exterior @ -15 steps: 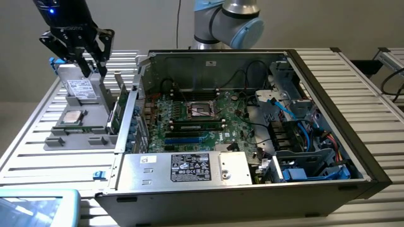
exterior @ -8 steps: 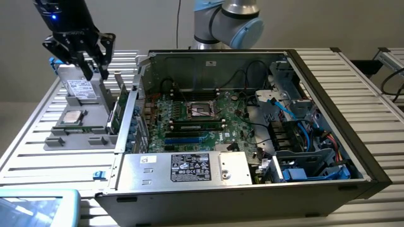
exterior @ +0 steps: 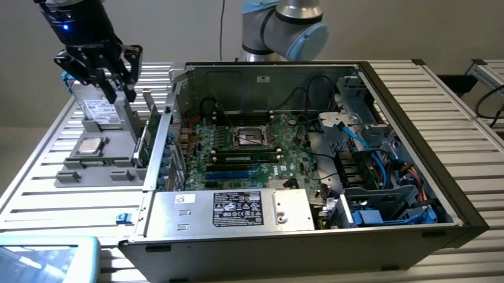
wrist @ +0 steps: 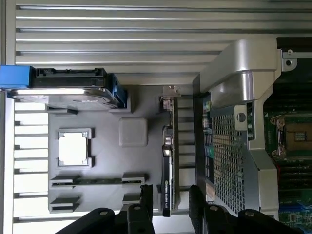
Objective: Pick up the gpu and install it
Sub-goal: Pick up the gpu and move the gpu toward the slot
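From where I stand, the gpu [exterior: 143,135] sits on its long edge in a slot of the grey holder [exterior: 79,174], on the side just beside the open computer case's wall [exterior: 162,135]. The gripper [exterior: 118,94] hangs above it with fingers partly open, holding nothing. In the wrist view the fingers [wrist: 146,195] line up on either side of the card's thin upper edge [wrist: 167,146]. I'd judge the card light and stiff but delicate. The flat faces near the middle look like the place to pinch, clear of the fan and the bottom contacts. The case wall crowds one side and the upright hard drive [exterior: 98,112] stands well apart across the holder, so the free way out looks to be straight up.
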Motion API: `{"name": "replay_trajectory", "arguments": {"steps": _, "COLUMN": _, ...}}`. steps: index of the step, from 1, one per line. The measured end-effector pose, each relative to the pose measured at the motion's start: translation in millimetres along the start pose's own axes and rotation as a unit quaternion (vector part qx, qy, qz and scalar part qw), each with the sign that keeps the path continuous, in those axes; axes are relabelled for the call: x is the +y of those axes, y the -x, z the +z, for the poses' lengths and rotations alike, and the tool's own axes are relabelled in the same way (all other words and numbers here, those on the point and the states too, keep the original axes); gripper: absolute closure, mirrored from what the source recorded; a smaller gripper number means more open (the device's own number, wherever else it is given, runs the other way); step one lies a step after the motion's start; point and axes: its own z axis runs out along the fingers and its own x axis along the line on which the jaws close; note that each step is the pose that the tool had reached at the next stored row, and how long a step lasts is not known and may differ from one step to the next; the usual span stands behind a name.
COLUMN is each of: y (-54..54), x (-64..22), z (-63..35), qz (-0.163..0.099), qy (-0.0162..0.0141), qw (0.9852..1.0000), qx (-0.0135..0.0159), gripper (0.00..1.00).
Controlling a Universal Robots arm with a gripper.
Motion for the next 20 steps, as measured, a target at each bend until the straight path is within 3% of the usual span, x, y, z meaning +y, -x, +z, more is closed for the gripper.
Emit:
{"name": "replay_trajectory", "arguments": {"steps": 3, "y": -4.6, "x": -0.4, "z": 4.5, "qz": 0.001, "qy": 0.0001, "qw": 1.0000, "qx": -0.0029, "gripper": 0.56}}
{"name": "replay_trajectory", "arguments": {"steps": 16, "y": -2.6, "x": -1.4, "z": 28.2, "qz": 0.012, "qy": -0.0008, "qw": 0.9999, "qx": -0.0039, "gripper": 0.56}}
{"name": "replay_trajectory", "arguments": {"steps": 20, "y": -3.0, "x": -2.1, "z": 34.5, "qz": 0.013, "qy": -0.0003, "qw": 0.9999, "qx": -0.0076, "gripper": 0.56}}
